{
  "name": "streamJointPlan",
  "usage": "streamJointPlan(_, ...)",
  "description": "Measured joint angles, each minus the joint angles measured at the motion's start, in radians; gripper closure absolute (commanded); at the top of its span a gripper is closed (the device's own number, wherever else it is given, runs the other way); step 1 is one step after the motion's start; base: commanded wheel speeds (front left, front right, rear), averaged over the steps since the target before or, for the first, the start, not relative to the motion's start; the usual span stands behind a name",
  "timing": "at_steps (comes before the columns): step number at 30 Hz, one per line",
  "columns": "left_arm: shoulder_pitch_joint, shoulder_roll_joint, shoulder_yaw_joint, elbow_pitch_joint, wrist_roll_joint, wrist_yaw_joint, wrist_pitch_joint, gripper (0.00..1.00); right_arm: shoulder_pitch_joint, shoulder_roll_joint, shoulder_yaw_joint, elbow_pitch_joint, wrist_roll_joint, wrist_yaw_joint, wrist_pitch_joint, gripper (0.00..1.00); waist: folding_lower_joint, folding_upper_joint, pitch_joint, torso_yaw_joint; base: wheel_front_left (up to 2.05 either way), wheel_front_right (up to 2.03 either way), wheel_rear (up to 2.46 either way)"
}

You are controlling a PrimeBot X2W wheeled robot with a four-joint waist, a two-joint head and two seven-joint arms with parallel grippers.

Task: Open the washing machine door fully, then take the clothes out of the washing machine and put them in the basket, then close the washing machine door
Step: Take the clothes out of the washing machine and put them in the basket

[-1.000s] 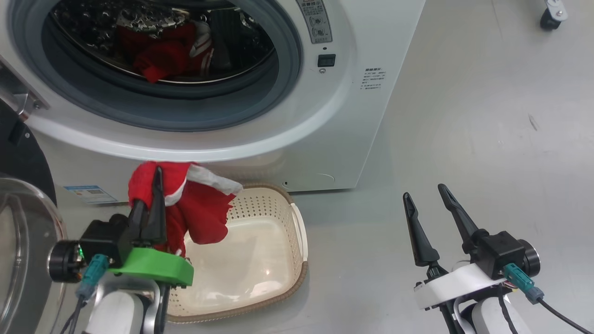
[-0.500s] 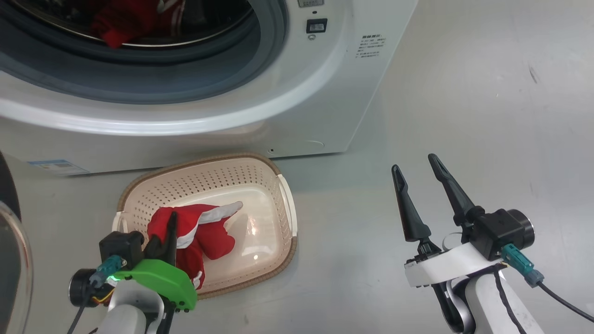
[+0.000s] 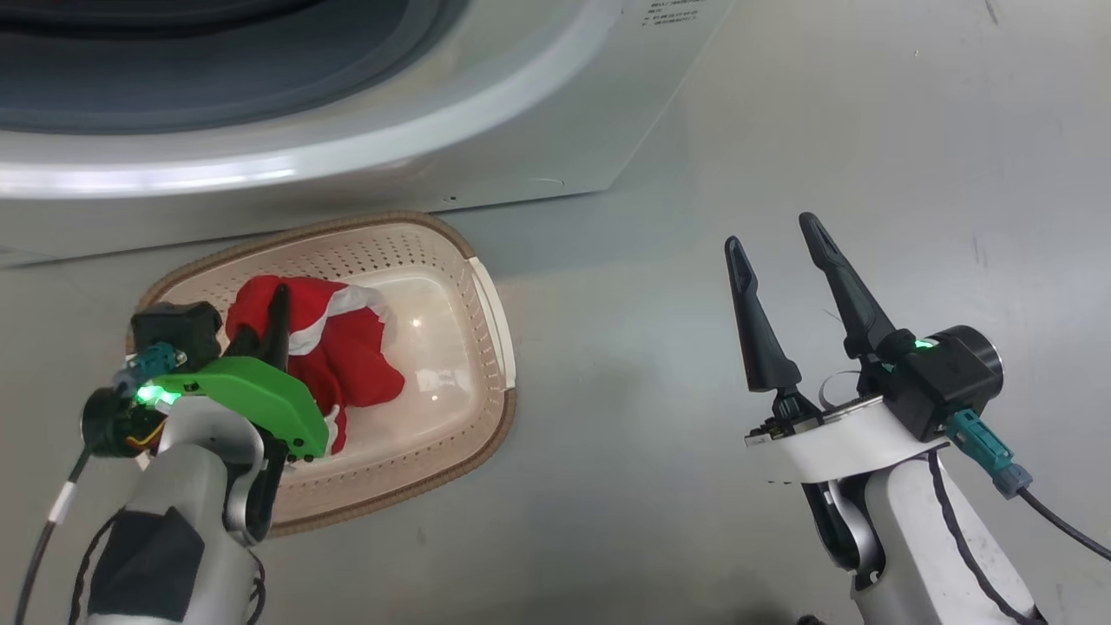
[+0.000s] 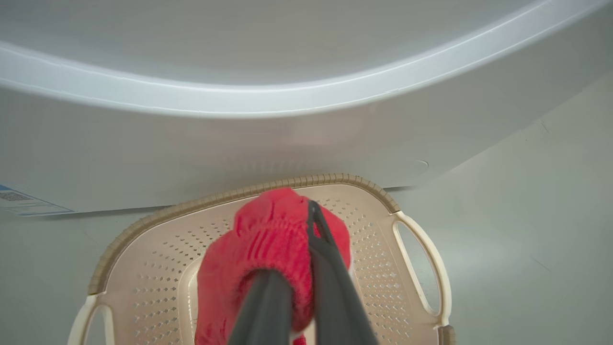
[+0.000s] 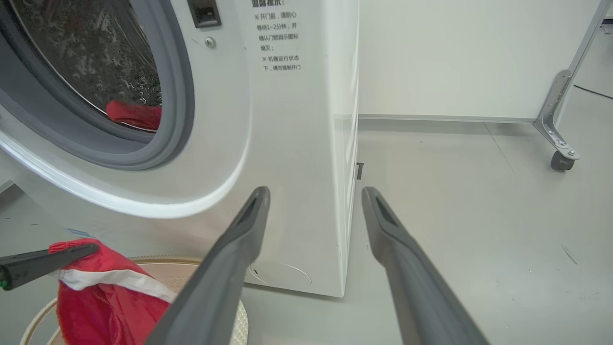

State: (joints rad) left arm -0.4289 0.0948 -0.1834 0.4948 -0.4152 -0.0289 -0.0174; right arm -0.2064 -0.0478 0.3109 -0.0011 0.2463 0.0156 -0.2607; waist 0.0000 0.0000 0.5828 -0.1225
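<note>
The left claw [image 3: 276, 304] is clamped on bunched red clothes [image 3: 347, 365] with a white stripe, hanging inside the cream basket [image 3: 434, 260] at its left end. The right claw [image 3: 771, 231] stands spread, empty.

1. left gripper [image 3: 278, 299]: fingers pressed together, pinching the clothes [image 3: 351, 347]; green wrist bracket [image 3: 252, 395] behind them; left forearm [image 3: 182, 486] pale, rising from lower left
2. right gripper [image 3: 771, 233]: fingers spread wide, empty, pointing up and slightly left; white wrist plate [image 3: 833, 438]; right forearm [image 3: 937, 538] at lower right
</note>
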Motion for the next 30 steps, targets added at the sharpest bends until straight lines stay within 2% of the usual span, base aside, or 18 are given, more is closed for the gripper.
streamJointPlan(12, -0.085, 0.015, 0.002, 0.193, -0.027, -0.045, 0.035, 1.0, -0.069, -0.001, 0.013, -0.004, 0.015, -0.011, 0.0, 0.0, 0.0, 0.0, 0.128, -0.037, 0.0, 0.0, 0.0)
streamJointPlan(24, -0.124, 0.009, 0.008, 0.345, -0.052, -0.058, 0.038, 0.98, -0.091, -0.001, 0.019, 0.018, 0.018, -0.02, 0.0, 0.0, 0.0, 0.0, 0.133, -0.039, 0.0, 0.0, 0.0)
streamJointPlan(26, -0.127, 0.008, 0.009, 0.367, -0.057, -0.061, 0.034, 0.54, -0.092, -0.001, 0.02, 0.025, 0.018, -0.02, 0.0, 0.0, 0.0, 0.0, 0.126, -0.038, 0.0, 0.0, 0.0)
streamJointPlan(27, -0.127, 0.008, 0.008, 0.376, -0.057, -0.062, 0.032, 0.05, -0.092, -0.001, 0.02, 0.03, 0.018, -0.02, 0.0, 0.0, 0.0, 0.0, 0.122, -0.038, 0.0, 0.0, 0.0)
streamJointPlan(28, -0.127, 0.009, 0.005, 0.385, -0.055, -0.062, 0.023, 0.0, -0.092, -0.001, 0.02, 0.034, 0.018, -0.02, 0.0, 0.0, 0.0, 0.0, 0.117, -0.038, 0.0, 0.0, 0.0)
streamJointPlan(30, -0.128, 0.008, 0.001, 0.401, -0.053, -0.065, 0.009, 0.0, -0.092, -0.002, 0.02, 0.041, 0.018, -0.02, 0.0, 0.0, 0.0, 0.0, 0.107, -0.037, 0.0, 0.0, 0.0)
